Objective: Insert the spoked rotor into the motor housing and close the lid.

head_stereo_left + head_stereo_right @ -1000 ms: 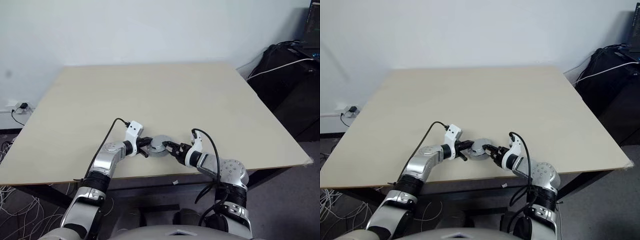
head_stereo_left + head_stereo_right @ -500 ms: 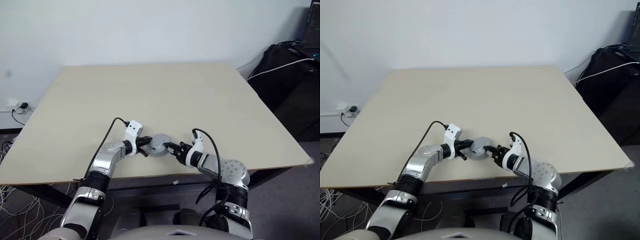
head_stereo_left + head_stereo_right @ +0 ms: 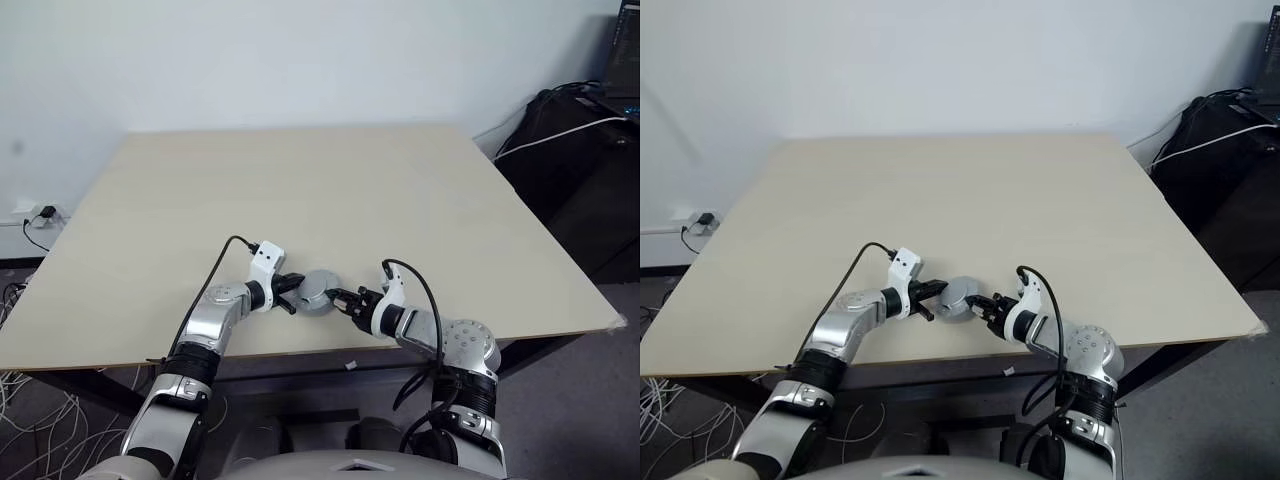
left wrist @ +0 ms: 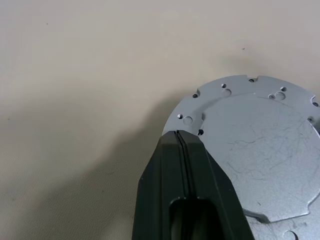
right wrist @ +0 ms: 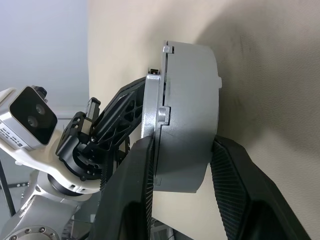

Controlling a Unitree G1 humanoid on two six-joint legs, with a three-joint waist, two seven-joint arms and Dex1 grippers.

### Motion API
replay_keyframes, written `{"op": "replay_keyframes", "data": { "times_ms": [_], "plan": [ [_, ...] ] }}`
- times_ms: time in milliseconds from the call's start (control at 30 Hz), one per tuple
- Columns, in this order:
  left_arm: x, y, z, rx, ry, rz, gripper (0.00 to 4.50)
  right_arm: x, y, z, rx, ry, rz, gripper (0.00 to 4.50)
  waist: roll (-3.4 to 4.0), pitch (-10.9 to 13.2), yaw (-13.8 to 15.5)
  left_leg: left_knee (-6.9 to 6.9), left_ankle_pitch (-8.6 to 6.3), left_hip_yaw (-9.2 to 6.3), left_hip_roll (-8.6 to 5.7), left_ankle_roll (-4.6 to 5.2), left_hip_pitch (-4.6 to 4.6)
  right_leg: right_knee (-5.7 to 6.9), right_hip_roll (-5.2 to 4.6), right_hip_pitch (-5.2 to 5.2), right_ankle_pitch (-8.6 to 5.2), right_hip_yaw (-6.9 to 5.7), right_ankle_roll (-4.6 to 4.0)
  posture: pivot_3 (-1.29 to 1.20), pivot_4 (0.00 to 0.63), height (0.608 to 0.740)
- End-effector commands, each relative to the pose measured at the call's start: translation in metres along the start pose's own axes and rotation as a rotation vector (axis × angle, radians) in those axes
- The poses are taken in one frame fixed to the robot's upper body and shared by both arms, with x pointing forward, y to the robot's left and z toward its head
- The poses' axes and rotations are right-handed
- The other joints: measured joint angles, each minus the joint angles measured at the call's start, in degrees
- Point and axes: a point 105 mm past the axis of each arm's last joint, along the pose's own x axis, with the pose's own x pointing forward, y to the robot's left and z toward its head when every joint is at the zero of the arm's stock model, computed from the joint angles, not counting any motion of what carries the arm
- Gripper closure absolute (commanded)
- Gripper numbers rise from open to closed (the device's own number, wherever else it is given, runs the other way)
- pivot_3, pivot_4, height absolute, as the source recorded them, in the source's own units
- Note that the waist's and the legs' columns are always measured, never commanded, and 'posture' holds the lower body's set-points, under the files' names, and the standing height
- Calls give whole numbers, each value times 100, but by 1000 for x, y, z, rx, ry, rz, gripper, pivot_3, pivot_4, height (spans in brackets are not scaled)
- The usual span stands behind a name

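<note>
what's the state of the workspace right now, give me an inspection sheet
surface: beige table, bare apart from the work near its front edge
job's things: round silver motor housing with a flat silver lid plate against one face, held between both arms; spoked rotor not visible
clutter: nothing seen
grippers: left gripper shut, fingers together at the plate's rim; right gripper shut on the housing, one finger on each side
cables: black cable looping over the left wrist, another over the right; white cable on dark equipment
surroundings: pale wall; wall socket; dark equipment at right
</note>
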Motion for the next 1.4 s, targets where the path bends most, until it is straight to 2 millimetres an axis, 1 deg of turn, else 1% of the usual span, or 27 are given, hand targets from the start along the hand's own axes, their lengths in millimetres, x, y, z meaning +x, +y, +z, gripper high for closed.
{"op": "replay_keyframes", "data": {
  "times_ms": [33, 100, 133, 200, 267, 433, 500, 600, 667, 733, 933, 1033, 1267, 1400],
  "plan": [
    [4, -19, 19, -35, -124, -53, 4500, 9, 29, -6, -23, 9, 123, 3153, 0, 0, -4, 0, 0, 0, 0, 0, 0, 0, 0, 0, 0, 1, 0, 0, 0, 740],
    [0, -21, 28, -45, -186, -49, 4500, 8, 27, -3, -17, -7, 120, 3156, -3, 2, -4, 0, 0, 0, 1, 0, -2, 0, -7, -2, 0, 1, 1, 0, 0, 740],
    [-5, -22, 36, -58, -238, -49, 4500, 7, 26, -2, -16, -15, 120, 3161, -3, 3, -4, 0, 0, 0, 3, 0, -3, 0, -11, -3, 1, 2, 1, 0, 0, 740],
    [-17, -23, 52, -97, -346, -53, 4500, 5, 25, 1, -13, -27, 119, 3168, -7, 7, 1, -1, 0, 0, 5, -1, -5, 0, -13, -6, 1, 3, 1, 0, 0, 740],
    [-31, -25, 62, -134, -422, -61, 4500, 3, 24, 2, -12, -33, 116, 3170, -10, 8, 4, 0, 0, -1, 5, -2, -9, -1, -22, -7, 0, 1, -1, 0, 0, 740],
    [-62, -25, 65, -207, -515, -53, 4500, 2, 23, 3, -11, -38, 111, 3170, -5, 10, -77, -4, -1, 0, 9, -4, -3, 0, -20, -7, -3, 7, -7, 0, 0, 740],
    [-72, -24, 61, -290, -552, -45, 4500, 2, 23, 3, -7, -42, 113, 3170, -5, 11, -76, -6, 1, 0, 13, -5, -1, 2, -12, -7, -7, 3, -13, 0, 0, 740],
    [-84, -22, 44, -485, -586, -20, 4500, 2, 25, 6, -2, -61, 127, 3170, -7, 12, -76, -3, 2, -1, 13, -6, -2, 2, -7, -5, -8, 2, -13, 0, 0, 740],
    [-90, -24, 30, -617, -607, -22, 4500, 2, 31, 11, 3, -85, 152, 3170, -15, 19, -71, 0, 2, -1, 11, -5, 0, 1, 1, -1, -7, 0, -10, 0, 0, 740],
    [-93, -30, 17, -712, -606, -37, 4500, 2, 37, 14, 2, -102, 176, 3170, -19, 24, -76, 2, 2, -1, 10, -5, 0, -1, 8, 0, -8, 0, -8, 0, 0, 740],
    [-98, -46, -8, -978, -632, -101, 4500, 3, 55, 19, -12, -123, 234, 3170, -39, 53, -82, 3, -1, -2, 11, -8, 5, -1, 4, -20, -11, -2, -3, 0, 0, 740],
    [-101, -46, -12, -1082, -668, -115, 3949, 3, 62, 19, -19, -126, 253, 3170, -40, 53, -80, 0, 0, -2, 12, -8, 0, 0, 4, -30, -13, -1, -6, 0, 0, 740],
    [-103, -46, -15, -1201, -692, -130, 1601, 4, 74, 18, -26, -124, 290, 3170, -43, 55, -88, 1, 0, 0, 10, -7, -2, -1, 6, -33, -13, 2, -7, 0, 0, 740],
    [-102, -48, -15, -1254, -695, -152, 237, 3, 78, 13, -30, -104, 307, 3171, -43, 55, -88, 1, 0, 0, 10, -7, -3, -1, 8, -33, -13, 2, -7, 0, 0, 740]
  ]
}}
